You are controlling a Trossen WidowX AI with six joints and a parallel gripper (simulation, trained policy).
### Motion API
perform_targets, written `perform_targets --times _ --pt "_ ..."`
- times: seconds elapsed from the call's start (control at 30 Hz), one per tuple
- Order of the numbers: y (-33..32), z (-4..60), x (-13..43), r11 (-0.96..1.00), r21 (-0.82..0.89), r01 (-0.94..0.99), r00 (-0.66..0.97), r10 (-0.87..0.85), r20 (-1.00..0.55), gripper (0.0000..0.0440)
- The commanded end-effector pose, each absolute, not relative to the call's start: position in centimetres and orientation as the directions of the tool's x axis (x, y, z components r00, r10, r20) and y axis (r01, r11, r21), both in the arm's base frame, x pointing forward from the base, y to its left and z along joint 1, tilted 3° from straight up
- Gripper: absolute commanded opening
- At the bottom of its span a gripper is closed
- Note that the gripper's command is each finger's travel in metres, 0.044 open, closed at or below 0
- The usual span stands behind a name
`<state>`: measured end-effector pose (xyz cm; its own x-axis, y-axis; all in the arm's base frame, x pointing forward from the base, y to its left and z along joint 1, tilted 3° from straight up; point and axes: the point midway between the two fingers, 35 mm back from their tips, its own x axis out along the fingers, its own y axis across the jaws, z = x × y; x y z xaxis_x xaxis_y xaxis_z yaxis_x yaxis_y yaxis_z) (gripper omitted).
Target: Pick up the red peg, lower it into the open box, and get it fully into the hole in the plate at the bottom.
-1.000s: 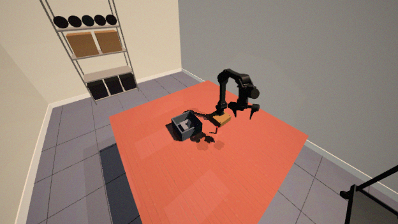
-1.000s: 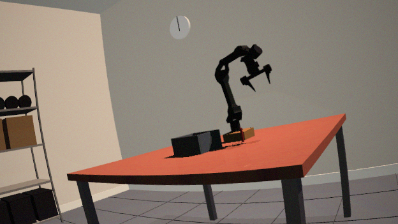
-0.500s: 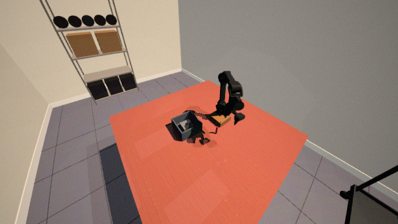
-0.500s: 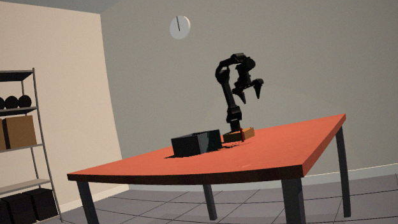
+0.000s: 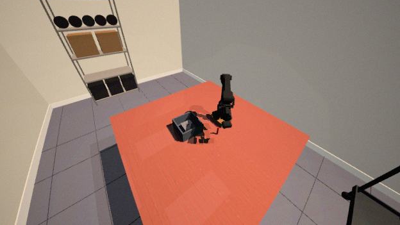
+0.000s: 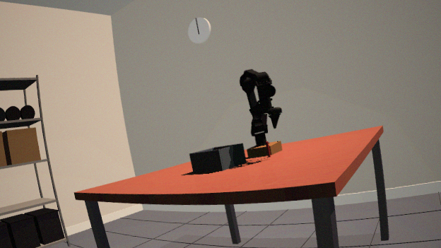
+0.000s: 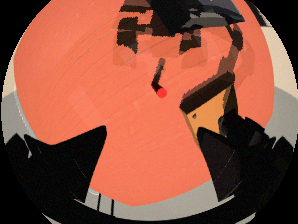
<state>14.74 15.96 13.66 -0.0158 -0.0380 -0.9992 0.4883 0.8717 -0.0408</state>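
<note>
The red peg [image 5: 218, 131] [image 6: 268, 150] [image 7: 161, 93] stands upright on the table; the wrist view shows its round top end. My gripper [image 7: 152, 131] is wide open and empty, pointing down above the table. In the wrist view the peg lies beyond the gap between the fingertips, not between them. The open grey box [image 5: 184, 135] [image 6: 206, 163] [image 7: 225, 9] stands to the peg's left in the top and exterior views. A pale plate [image 5: 185, 124] shows inside the box; its hole is not clear.
The orange-brown block [image 6: 275, 148] [image 7: 206, 116] at the arm's base is close to the peg and partly behind one finger in the wrist view. Dark arm shadows fall on the red table [image 5: 179, 174] [image 6: 159, 184] around the peg and box.
</note>
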Motion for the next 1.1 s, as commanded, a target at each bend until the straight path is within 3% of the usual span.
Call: perform_targets --times 0.0,0.77,0.83,1.07 --pt "14.8 11.7 15.0 0.821 -0.086 0.564 -0.039 -0.078 -0.996 0.044" --pt "13.4 2.2 16.5 0.751 -0.097 0.653 0.003 -0.13 -0.991 0.0431" --pt "13.3 1.5 16.5 0.753 -0.102 0.65 0.001 -0.135 -0.991 0.0397" --pt "12.7 -0.1 16.0 0.749 -0.145 0.646 -0.032 -0.164 -0.986 0.0214"
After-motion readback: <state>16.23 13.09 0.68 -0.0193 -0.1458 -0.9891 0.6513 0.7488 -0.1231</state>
